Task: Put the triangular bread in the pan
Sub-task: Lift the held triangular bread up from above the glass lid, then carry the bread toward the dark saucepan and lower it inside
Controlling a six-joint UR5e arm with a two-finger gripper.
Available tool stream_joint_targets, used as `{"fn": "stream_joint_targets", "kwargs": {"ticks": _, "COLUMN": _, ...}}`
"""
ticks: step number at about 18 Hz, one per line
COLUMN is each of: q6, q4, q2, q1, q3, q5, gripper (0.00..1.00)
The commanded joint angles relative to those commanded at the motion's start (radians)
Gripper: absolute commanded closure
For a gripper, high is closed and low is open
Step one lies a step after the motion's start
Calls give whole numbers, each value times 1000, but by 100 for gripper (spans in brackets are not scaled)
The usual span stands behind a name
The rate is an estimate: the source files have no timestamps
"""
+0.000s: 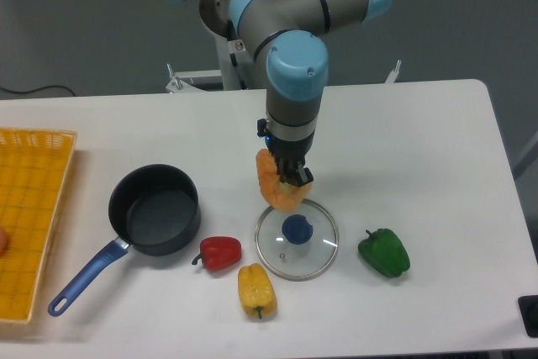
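Note:
The triangular bread is a golden-orange wedge held in my gripper, which is shut on it. The bread hangs just above the table, over the far rim of the glass lid. The pan is dark grey with a long blue handle pointing to the front left. It stands on the table to the left of the gripper and looks empty inside.
A glass lid with a blue knob lies right below the bread. A red pepper, a yellow pepper and a green pepper lie near the front. A yellow basket sits at the left edge.

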Motion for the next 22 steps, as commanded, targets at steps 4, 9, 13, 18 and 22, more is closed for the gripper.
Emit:
{"fn": "stream_joint_targets", "kwargs": {"ticks": 4, "q6": -61, "q4": 0, "q2": 3, "q1": -17, "q3": 0, "q5": 5, "gripper": 88}}
{"fn": "stream_joint_targets", "kwargs": {"ticks": 9, "q6": -138, "q4": 0, "q2": 20, "q1": -61, "q3": -8, "q5": 6, "gripper": 88}}
{"fn": "stream_joint_targets", "kwargs": {"ticks": 13, "q6": -244, "q4": 8, "q2": 11, "q1": -121, "q3": -8, "q5": 20, "gripper": 88}}
{"fn": "stream_joint_targets", "kwargs": {"ticks": 18, "q6": -362, "q4": 20, "q2": -8, "q1": -212, "q3": -8, "q5": 51, "gripper": 88}}
{"fn": "stream_joint_targets", "kwargs": {"ticks": 22, "q6": -497, "q4": 48, "q2": -44, "q1": -310, "q3": -3, "q5": 101, "gripper": 88}}
